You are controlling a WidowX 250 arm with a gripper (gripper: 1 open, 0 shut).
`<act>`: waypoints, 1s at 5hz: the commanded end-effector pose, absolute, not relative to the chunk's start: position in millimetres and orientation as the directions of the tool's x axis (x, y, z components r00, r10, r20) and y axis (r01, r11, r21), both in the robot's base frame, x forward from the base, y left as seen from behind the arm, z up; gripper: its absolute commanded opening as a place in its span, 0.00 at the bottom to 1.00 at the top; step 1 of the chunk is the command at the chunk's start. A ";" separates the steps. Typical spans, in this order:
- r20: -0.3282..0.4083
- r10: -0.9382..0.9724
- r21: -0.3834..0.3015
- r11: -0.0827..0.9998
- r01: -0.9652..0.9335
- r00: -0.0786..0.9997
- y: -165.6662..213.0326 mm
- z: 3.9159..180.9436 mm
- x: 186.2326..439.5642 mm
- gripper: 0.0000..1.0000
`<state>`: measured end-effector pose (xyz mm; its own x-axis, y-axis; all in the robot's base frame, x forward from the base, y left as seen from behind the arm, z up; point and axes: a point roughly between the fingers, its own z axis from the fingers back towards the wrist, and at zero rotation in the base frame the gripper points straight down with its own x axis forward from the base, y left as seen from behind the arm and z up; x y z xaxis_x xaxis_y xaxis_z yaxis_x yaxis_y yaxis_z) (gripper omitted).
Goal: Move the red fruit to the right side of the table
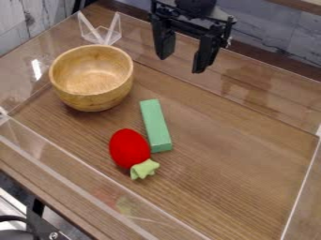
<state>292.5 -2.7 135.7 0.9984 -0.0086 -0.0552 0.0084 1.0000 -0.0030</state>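
I've got my gripper (179, 64) wide at the top centre, holding nothing; the red fruit (131, 153) lies on the table (238, 141), lower left of frame centre, beside the green block (154, 126).

The tabletop (238, 131) is looking like brown wood, with the grain lines showing, and its surface is appearing smooth, with a low shine. The bowl (90, 77) is also showing a wood look, in a warmer yellow-brown, and its rounded wall is looking smooth. The strawberry (128, 148) is having a bright red skin that is seeming soft, like fabric. Its pale green stem (145, 170) is looking matt. The green block (156, 126) is presenting a flat, even, matt face. The tool (183, 49) is showing a dark, mostly matt finish; I am not able to tell its exact material.
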 end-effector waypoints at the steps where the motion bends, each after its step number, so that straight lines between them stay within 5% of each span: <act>1: -0.063 0.027 -0.004 1.000 -0.027 0.998 6.7 121.6 273.2 1.00; 3: -0.036 0.246 -0.026 0.969 -0.247 0.969 36.1 98.2 214.5 1.00; 5: -0.005 0.410 -0.089 0.908 -0.409 0.912 45.1 74.5 197.0 1.00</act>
<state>193.9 43.3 71.1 0.9127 0.4079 -0.0243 -0.4084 0.9088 -0.0857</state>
